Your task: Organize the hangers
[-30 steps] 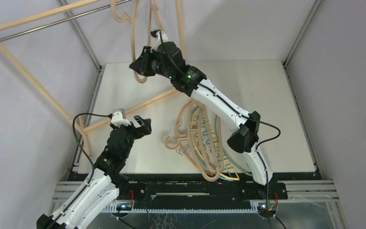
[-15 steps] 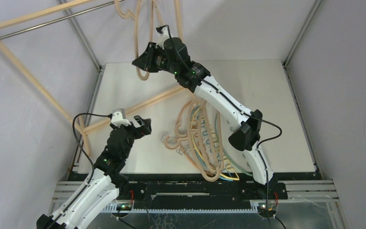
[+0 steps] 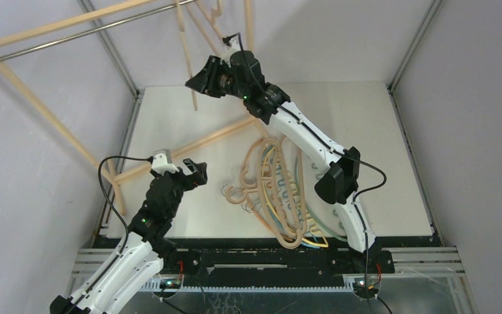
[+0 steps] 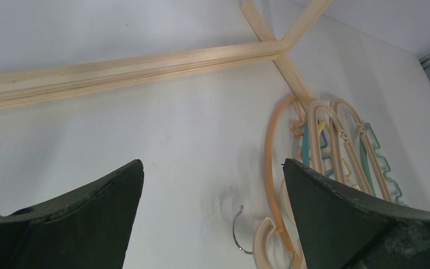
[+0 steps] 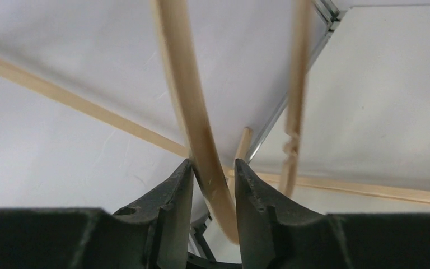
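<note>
Right gripper (image 3: 203,78), top centre, is letting go of a wooden hanger (image 5: 187,101). Left gripper (image 4: 213,163) hovers lower left with fingers spread wide apart.

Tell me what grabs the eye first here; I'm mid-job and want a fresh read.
The right arm, stretched high toward the far-left corner, is opening its jaws around a curved light-wood hanger held up off the table. Below, a tangled pile of wooden and thin orange, teal and yellow hangers lies mid-table, and the left arm hangs beside it with jaws open and empty.
</note>
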Robot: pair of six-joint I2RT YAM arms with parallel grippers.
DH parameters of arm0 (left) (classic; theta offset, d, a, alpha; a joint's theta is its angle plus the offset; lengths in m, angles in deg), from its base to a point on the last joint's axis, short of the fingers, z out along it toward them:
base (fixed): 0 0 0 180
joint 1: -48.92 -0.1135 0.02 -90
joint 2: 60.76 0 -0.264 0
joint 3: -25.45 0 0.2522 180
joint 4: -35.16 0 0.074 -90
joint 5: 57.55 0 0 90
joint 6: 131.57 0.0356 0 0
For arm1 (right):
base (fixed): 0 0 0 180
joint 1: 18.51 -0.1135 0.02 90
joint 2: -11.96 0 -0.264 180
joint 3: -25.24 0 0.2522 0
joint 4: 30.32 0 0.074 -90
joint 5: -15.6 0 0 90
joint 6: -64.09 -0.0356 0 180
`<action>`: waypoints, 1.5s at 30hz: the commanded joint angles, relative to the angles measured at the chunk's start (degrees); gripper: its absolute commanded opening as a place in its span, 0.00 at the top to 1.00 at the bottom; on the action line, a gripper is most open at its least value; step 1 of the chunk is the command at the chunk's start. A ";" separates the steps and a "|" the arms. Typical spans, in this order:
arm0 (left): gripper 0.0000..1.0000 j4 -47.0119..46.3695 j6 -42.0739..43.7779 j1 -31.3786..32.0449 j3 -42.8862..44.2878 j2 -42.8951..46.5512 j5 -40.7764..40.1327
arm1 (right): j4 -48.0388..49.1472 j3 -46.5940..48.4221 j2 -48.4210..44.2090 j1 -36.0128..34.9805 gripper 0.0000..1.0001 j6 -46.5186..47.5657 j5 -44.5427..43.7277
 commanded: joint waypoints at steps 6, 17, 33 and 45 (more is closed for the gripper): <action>0.01 -0.86 -0.05 0.26 -0.79 0.41 -0.25 | 4.60 -5.56 -4.14 0.67 0.58 -0.98 0.34; 0.00 -0.95 -0.16 0.26 -0.90 0.31 0.01 | 4.82 -6.54 -4.82 0.80 0.82 -0.13 2.04; 0.01 5.70 -13.53 -0.29 1.89 -1.73 -9.48 | -1.06 -34.32 -25.55 -6.00 0.58 17.40 -4.40; 0.13 8.96 -20.57 -5.66 5.10 5.92 -23.32 | 3.84 -55.49 -37.72 -3.39 0.58 19.27 -1.10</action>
